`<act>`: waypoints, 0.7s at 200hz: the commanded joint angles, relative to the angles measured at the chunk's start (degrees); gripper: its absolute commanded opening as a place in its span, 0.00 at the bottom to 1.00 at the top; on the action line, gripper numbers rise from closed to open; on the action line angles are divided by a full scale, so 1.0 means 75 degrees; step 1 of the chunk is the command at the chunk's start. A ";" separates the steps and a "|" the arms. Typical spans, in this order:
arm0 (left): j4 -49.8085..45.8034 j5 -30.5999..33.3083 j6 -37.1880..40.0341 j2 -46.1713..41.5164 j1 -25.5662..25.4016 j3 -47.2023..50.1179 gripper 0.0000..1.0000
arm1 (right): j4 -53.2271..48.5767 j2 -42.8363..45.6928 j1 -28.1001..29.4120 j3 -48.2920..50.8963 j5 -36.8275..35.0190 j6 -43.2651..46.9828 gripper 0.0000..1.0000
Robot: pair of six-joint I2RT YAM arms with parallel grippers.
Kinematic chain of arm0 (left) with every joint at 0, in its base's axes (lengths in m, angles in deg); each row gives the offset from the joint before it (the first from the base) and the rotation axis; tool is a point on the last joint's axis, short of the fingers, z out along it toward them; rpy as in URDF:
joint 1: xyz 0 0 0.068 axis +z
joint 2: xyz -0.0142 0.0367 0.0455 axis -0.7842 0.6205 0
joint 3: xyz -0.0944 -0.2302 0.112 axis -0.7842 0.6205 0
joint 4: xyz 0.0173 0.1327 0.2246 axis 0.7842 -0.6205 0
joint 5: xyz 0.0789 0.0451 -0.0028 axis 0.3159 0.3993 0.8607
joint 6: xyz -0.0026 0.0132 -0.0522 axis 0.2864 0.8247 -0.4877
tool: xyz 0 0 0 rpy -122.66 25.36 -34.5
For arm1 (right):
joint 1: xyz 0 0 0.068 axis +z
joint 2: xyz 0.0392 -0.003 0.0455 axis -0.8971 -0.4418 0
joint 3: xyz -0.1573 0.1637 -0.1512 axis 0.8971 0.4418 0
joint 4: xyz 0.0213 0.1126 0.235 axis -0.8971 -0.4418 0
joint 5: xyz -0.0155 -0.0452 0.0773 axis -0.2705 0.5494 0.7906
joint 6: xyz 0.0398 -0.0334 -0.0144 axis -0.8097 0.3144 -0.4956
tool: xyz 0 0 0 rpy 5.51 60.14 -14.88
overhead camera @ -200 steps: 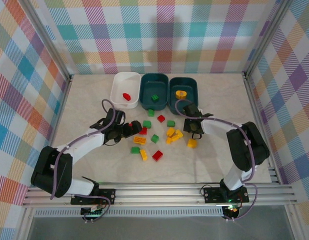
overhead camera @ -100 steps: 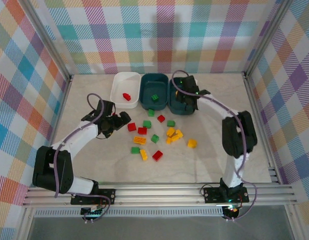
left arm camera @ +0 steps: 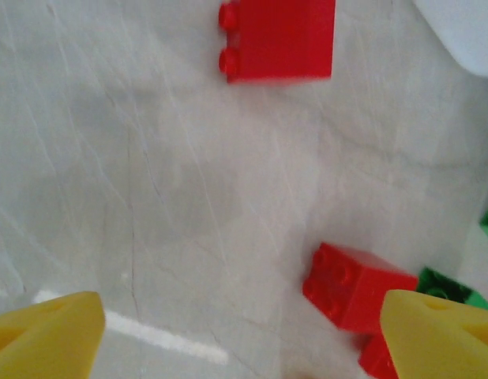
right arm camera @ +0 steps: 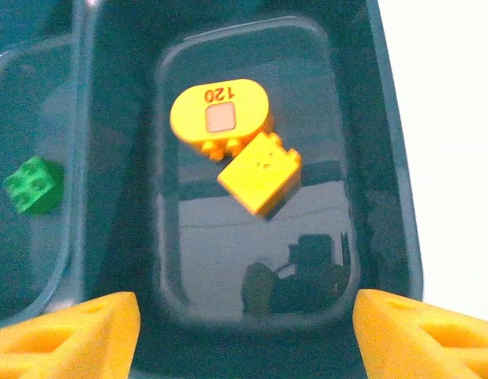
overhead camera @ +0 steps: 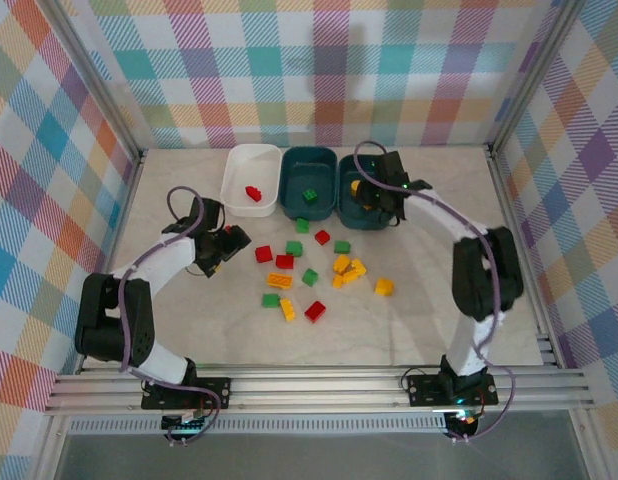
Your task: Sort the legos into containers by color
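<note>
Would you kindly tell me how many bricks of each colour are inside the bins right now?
Red brick, white bin: 1
Green brick, middle teal bin: 1
Yellow bricks, right teal bin: 2
Total: 4

Bright, even light — wrist views soft, reflections inside teal bin [right arm camera: 220, 260].

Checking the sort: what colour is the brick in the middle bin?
Green. The brick shows best in the right wrist view.
</note>
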 commanded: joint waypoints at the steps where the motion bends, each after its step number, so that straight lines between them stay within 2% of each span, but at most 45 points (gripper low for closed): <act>1: -0.0082 0.0711 0.0212 0.0613 0.0032 -0.0721 0.85 | 0.0511 0.0879 0.0403 0.1095 0.0256 -0.0353 0.72; 10: -0.0051 0.0607 0.0306 0.0957 0.0023 -0.1006 0.83 | 0.0645 0.1199 0.0461 0.1647 0.0384 -0.0484 0.72; 28: 0.0452 -0.0347 0.0131 0.1422 -0.0027 -0.1140 0.72 | 0.0906 0.1700 0.0503 0.2577 0.0467 -0.0655 0.72; 35: 0.0693 -0.0498 -0.0005 0.1469 -0.0177 -0.1055 0.72 | 0.1066 0.1872 0.0510 0.2899 0.0468 -0.0666 0.71; 56: 0.0369 -0.0041 -0.0200 0.1508 -0.0969 -0.1124 0.80 | 0.1349 0.2154 0.0533 0.3478 0.0276 -0.0765 0.71; 74: 0.0266 0.0334 -0.0198 0.1508 -0.1469 -0.1214 0.83 | 0.1726 0.2341 0.0556 0.3962 0.0094 -0.0831 0.71; 114: -0.0815 0.1416 0.0430 0.2076 -0.1904 -0.2060 0.83 | 0.1883 0.2309 0.0568 0.4168 0.0214 -0.0884 0.72; 140: -0.1075 0.1722 0.0720 0.2483 -0.2003 -0.2254 0.82 | 0.1956 0.2106 0.0568 0.4199 0.0247 -0.0972 0.71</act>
